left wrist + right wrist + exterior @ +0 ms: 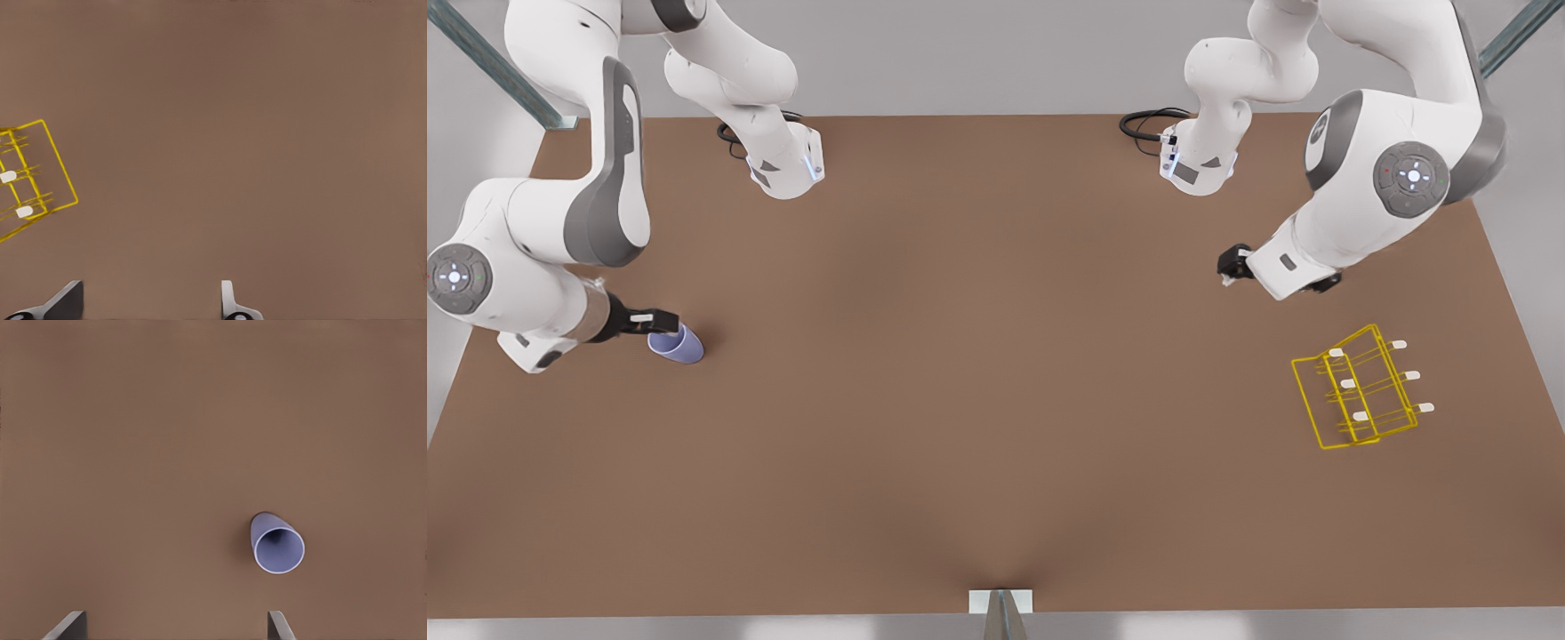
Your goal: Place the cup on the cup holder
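The cup (pixel 677 345) stands upright on the brown surface (pixel 978 373) toward the front view's left, its open mouth turned up toward the wrist camera above it (pixel 278 549), and well apart from the yellow wire cup holder (pixel 1358 388), which stands near the front view's right edge. The right gripper (pixel 660 320) hovers just beside the cup, its jaws spread wide with nothing between them; in its own wrist view the cup sits off toward one finger (pixel 279 625) rather than midway. The step in hand looks like the approach to a grasp, so the sensible thing is to shift sideways until the cup lies centred between the fingers, then come down and close across the tapered wall near the wider end, where a slip is less likely. A standing cup may tip when one finger touches first, so both should meet it together. The left gripper (pixel 1234 264) waits above the surface near the cup holder (pixel 30 180), its jaws also open and empty (pixel 147 303).
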`<move>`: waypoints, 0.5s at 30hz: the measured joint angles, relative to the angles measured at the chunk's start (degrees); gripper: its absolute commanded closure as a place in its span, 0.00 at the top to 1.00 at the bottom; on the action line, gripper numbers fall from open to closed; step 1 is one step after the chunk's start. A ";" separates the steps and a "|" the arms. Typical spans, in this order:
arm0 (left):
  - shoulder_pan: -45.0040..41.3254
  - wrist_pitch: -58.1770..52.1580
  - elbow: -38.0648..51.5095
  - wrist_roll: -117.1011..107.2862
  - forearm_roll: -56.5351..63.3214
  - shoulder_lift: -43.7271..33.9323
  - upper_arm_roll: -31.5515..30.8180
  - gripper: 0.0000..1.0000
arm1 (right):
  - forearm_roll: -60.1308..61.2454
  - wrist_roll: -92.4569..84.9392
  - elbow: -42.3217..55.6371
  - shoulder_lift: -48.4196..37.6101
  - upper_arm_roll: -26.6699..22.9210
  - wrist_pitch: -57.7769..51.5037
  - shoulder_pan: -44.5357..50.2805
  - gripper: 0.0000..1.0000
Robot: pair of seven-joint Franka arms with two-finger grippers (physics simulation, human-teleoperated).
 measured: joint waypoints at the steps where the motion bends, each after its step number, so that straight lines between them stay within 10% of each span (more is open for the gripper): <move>1: 0.10 1.04 0.01 -0.12 -0.02 0.20 -0.07 1.00 | -0.02 -0.21 -0.06 0.02 0.00 1.16 -0.01 1.00; 15: 2.91 8.18 0.97 -1.12 5.11 1.93 0.11 1.00 | 2.23 -2.09 -19.34 -6.35 -0.05 13.42 -1.10 1.00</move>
